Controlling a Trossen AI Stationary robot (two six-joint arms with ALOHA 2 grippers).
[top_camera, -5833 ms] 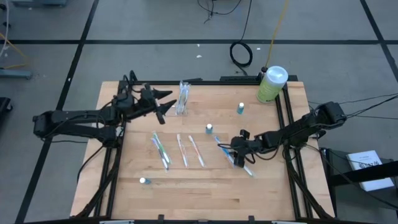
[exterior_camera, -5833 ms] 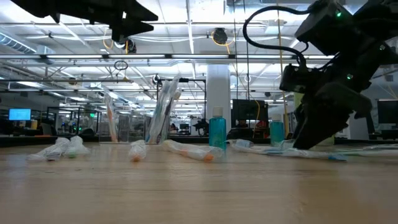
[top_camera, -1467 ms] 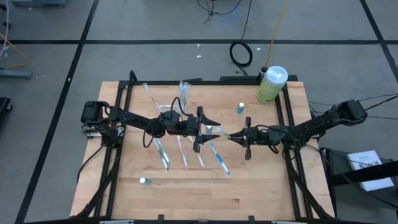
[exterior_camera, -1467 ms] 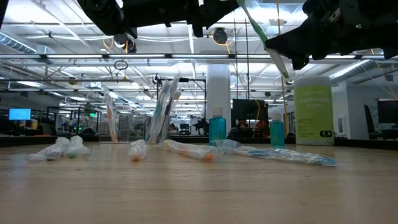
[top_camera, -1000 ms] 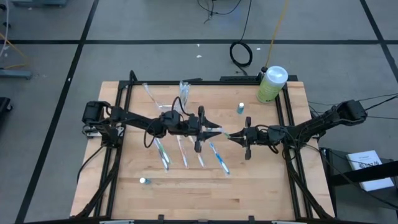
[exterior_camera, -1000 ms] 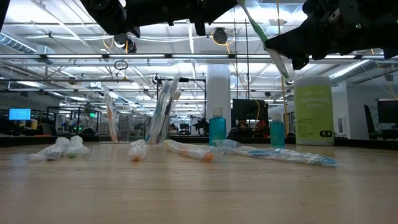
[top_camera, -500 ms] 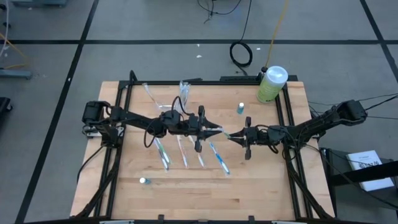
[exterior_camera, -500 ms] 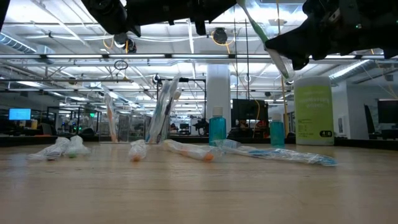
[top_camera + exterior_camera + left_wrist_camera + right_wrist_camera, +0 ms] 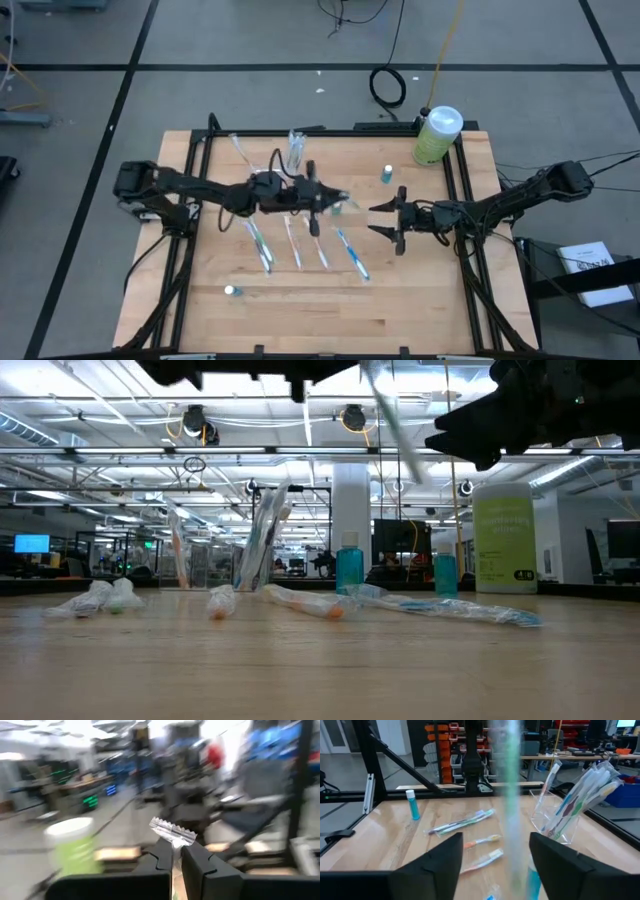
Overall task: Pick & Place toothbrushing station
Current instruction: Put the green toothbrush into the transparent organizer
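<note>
The clear plastic toothbrushing station stands at the table's far edge, holding wrapped toothbrushes. Left gripper pinches a crinkly-wrapped toothbrush mid-table; right gripper, jaws spread, grips nothing.

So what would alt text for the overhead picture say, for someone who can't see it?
Seen from above, two dark robot arms meet over a wooden table: the left gripper is shut on a packaged toothbrush, and the right gripper stands open just beside it. More packaged toothbrushes lie below, with a clear holder behind.
</note>
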